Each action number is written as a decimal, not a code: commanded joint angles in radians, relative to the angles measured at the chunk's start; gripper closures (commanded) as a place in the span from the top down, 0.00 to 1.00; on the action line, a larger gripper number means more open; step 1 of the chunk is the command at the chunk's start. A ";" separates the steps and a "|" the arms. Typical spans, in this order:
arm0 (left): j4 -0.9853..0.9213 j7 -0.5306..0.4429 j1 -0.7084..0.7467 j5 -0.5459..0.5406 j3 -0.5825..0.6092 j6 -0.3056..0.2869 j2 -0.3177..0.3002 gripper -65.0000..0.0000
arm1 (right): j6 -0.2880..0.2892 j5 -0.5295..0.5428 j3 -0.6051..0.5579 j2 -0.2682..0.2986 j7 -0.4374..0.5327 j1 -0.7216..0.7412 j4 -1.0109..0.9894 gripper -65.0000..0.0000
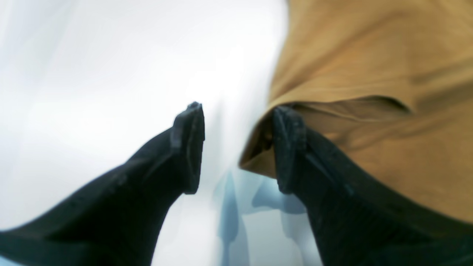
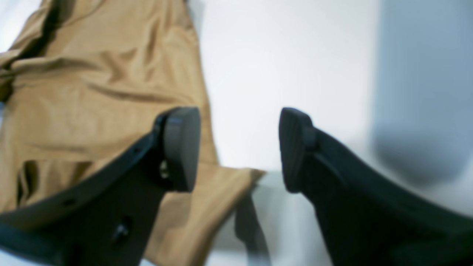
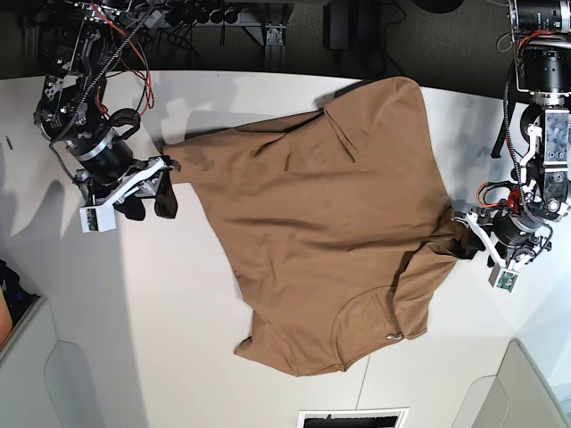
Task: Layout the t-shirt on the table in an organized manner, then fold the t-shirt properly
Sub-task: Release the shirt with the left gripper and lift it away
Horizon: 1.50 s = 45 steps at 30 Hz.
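The tan-brown t-shirt (image 3: 330, 223) lies spread but wrinkled on the white table (image 3: 178, 312), with its neckline and small white label (image 3: 393, 336) toward the front. My left gripper (image 3: 466, 234) is at the shirt's right edge. In the left wrist view it (image 1: 240, 147) is open, with one finger (image 1: 290, 147) against the shirt's folded edge (image 1: 369, 74). My right gripper (image 3: 152, 196) is at the shirt's left corner. In the right wrist view it (image 2: 238, 147) is open, with a corner of the shirt (image 2: 92, 92) lying below and between its fingers.
A slotted vent (image 3: 352, 417) sits at the table's front edge. Grey panels stand at the front left (image 3: 36, 357) and front right (image 3: 535, 383). Cables and dark equipment (image 3: 223, 18) line the back. Bare table (image 2: 277, 55) surrounds the shirt.
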 commanded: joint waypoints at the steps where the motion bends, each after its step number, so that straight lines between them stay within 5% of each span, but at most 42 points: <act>1: 0.014 -0.025 -0.021 -0.002 -0.008 0.000 -0.014 0.44 | 0.008 0.018 0.001 0.000 0.023 0.011 0.014 0.52; 4: 0.014 -0.027 -0.021 -0.002 -0.008 -0.041 -0.003 0.17 | 0.011 0.018 0.001 -0.011 0.023 0.011 0.014 0.52; 6: 0.010 -0.031 -0.021 -0.002 -0.008 -0.169 0.009 0.00 | 0.011 0.018 0.001 -0.018 0.023 0.011 0.014 0.52; 8: 0.001 -0.034 -0.021 -0.007 0.005 -0.315 0.011 0.00 | 0.011 0.023 -0.001 -0.019 0.023 0.011 0.014 0.52; 9: 0.001 -0.035 -0.021 -0.011 0.019 -0.339 0.010 0.00 | 0.011 0.026 -0.001 -0.019 0.023 0.011 0.014 0.52; 19: 0.072 -0.101 -0.035 -0.141 0.034 -0.327 0.010 0.00 | 0.011 0.042 -0.001 -0.019 0.023 0.011 0.014 0.52; 28: 0.223 -0.028 -0.035 -0.350 0.035 -0.369 0.017 0.00 | 0.097 0.261 -0.014 -0.073 -0.011 0.016 0.015 0.52; 33: 0.223 0.014 -0.035 -0.393 0.053 -0.369 0.044 0.00 | 0.097 0.201 -0.055 -0.134 -0.001 0.016 0.015 0.52; 42: 0.220 0.042 -0.021 -0.258 0.094 -0.369 0.040 0.00 | 0.079 0.019 -0.084 -0.134 0.027 0.016 0.010 0.52; 43: 0.220 0.075 -0.021 -0.261 0.094 -0.369 0.041 0.03 | 0.071 -0.008 -0.084 -0.134 0.034 0.016 0.001 0.52; 45: 0.220 0.130 -0.021 -0.288 0.094 -0.330 0.040 0.30 | 0.050 -0.025 -0.084 -0.131 0.042 0.016 -0.029 0.52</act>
